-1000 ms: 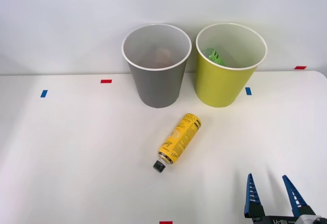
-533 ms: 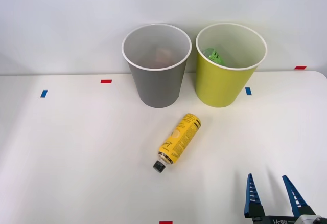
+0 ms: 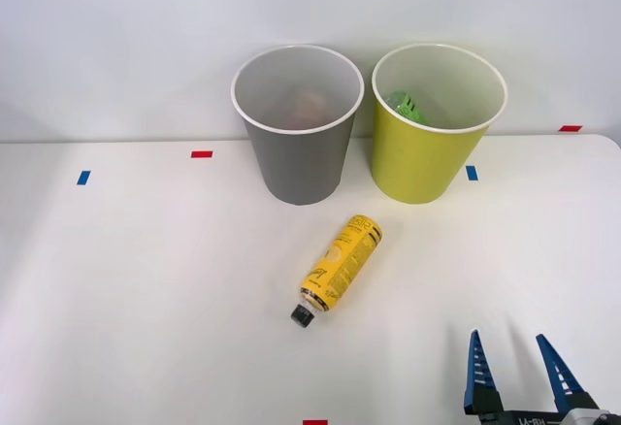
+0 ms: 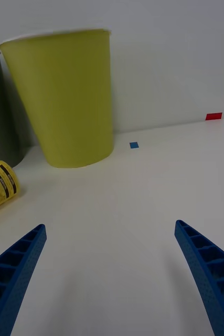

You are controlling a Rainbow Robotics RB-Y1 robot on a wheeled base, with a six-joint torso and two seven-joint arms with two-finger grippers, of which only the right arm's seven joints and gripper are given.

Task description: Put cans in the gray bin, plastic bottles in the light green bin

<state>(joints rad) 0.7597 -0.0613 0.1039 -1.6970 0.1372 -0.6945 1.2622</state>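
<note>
Now the right gripper (image 3: pixel 516 372) hovers low over the table (image 3: pixel 146 289), fingers (image 4: pixel 14 268) spread wide and holding nothing, near the lying yellow bottle (image 3: pixel 338 268).

Right end effector (image 3: pixel 516 365) low, fingers spread
</note>
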